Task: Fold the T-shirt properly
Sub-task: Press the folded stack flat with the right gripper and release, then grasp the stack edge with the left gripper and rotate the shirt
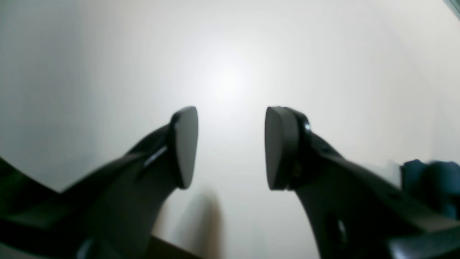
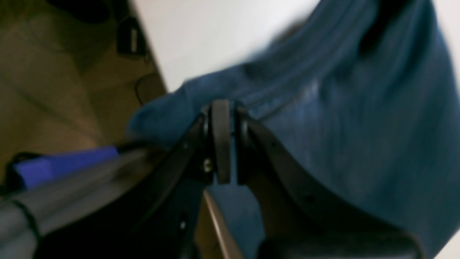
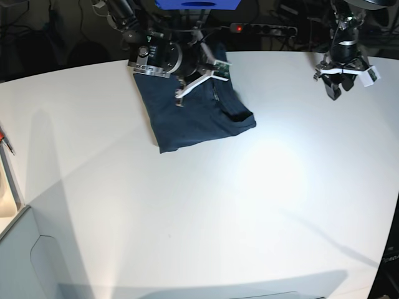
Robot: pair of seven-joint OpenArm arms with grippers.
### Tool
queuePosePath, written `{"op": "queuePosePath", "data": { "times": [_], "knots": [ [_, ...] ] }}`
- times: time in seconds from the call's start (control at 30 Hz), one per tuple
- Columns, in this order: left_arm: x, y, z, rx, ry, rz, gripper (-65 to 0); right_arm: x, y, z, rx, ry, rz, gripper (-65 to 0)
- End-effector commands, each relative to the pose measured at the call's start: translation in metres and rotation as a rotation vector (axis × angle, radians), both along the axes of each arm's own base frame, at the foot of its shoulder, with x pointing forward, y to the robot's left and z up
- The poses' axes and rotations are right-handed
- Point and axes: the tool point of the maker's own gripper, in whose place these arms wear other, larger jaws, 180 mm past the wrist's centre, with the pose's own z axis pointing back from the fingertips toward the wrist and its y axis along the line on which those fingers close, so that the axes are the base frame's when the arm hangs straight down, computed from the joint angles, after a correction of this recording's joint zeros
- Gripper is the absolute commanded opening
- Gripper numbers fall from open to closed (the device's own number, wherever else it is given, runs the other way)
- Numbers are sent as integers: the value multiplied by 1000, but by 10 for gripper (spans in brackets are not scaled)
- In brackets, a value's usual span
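Note:
The dark navy T-shirt (image 3: 193, 115) lies partly folded on the white table (image 3: 187, 218) at the back, left of centre. In the right wrist view its fabric (image 2: 341, 126) fills the right side and reaches the table's far edge. My right gripper (image 2: 222, 144) is shut on a fold of the T-shirt at that edge; in the base view it (image 3: 206, 55) sits over the shirt's far end. My left gripper (image 1: 231, 147) is open and empty above bare table. In the base view it (image 3: 336, 88) hangs at the back right, well away from the shirt. A corner of the shirt (image 1: 427, 180) shows at the left wrist view's right edge.
A power strip (image 3: 262, 28) with a red light lies behind the table's far edge. A pale box edge (image 3: 7, 187) and a red-tipped tool (image 3: 5, 142) sit at the far left. Brown floor (image 2: 54, 82) with cables shows beyond the table edge.

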Motion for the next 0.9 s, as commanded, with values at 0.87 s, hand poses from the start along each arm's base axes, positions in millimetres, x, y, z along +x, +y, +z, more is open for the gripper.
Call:
{"op": "queuePosePath", "data": {
  "times": [0.87],
  "knots": [
    [24,-146,-13,-287,27,-278,-291,159,-116,0,-27,-120,-425,-649]
  ]
}}
